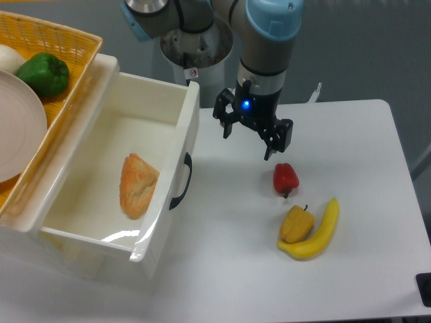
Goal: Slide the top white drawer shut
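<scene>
Nearest the camera stood the glossy white plastic top drawer, pulled well out of its small cabinet at the left, its front panel carrying a curved black handle that faced the open middle of the white surface. Inside the drawer lay a golden-brown piece of bread, resting on the floor near the front wall. Behind and above the drawer, on top of the cabinet, sat a yellow wicker basket holding a pale round plate, a green bell pepper and, at the left edge, a white rounded item too cut off to identify.

Over the surface to the right of the drawer hung the grey and light-blue robot arm, its black two-finger pincer hovering apart from the drawer front with its fingers spread wide and nothing between them. A blue light glowed on the wrist.

Farther right on the surface lay a yellow banana, curved around and touching a small orange-yellow pepper. Just above them, near but apart, sat a small red pepper, beneath the pincer's right finger.
</scene>
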